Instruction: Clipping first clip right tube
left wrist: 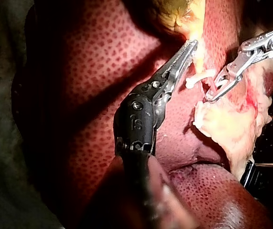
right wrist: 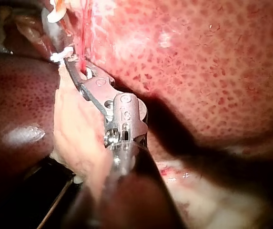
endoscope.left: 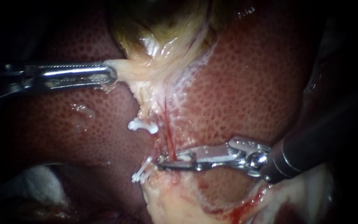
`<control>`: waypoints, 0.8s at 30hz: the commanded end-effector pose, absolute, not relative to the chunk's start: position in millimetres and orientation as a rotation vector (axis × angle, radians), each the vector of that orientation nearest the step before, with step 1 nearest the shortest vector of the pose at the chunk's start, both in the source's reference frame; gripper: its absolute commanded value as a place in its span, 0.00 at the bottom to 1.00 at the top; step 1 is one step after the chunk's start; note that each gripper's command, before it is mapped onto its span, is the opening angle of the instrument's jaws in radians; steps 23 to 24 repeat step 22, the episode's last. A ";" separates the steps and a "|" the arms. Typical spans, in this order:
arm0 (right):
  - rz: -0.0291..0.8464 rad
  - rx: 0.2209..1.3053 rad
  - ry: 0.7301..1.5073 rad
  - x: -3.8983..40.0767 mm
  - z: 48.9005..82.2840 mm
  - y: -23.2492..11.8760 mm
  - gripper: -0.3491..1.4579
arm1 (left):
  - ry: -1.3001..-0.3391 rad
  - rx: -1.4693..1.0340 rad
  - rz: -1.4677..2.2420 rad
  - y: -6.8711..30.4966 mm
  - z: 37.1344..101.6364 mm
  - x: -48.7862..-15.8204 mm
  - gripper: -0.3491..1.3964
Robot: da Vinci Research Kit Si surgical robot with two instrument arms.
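The liver (endoscope.left: 249, 95) fills most of the endoscope view as a mottled red surface. The gallbladder (endoscope.left: 158, 37) lies at the upper centre, yellowish, and narrows downward into pale tissue. A second mass of pale fatty tissue (endoscope.left: 175, 203) lies along the lower edge, streaked with blood.

The right instrument (endoscope.left: 166, 161) enters from the right, its dark shaft ending in a bright metal wrist. Its jaws stand slightly apart, with a narrow gap visible between them. They lie level across the tissue, just above the lower pale mass.

The left instrument (endoscope.left: 112, 76) enters from the left. Its long serrated jaws are clamped on the pale lower end of the gallbladder.

The right tube (endoscope.left: 169, 139) is a thin red strand. It runs down from the pale tissue and crosses into the gap between the jaws of the right instrument.

Two white clips sit just to the left of this tube: the upper clip (endoscope.left: 143, 125) and the lower clip (endoscope.left: 141, 173), the latter close beside the right instrument's tips.
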State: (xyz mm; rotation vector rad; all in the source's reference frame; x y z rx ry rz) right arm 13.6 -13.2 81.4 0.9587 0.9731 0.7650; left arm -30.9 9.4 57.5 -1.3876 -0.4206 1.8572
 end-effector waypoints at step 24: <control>0.769 0.975 0.959 13.2 81.4 -13.7 0.00 | -0.419 -1.391 1.855 9.3 57.7 -31.0 0.00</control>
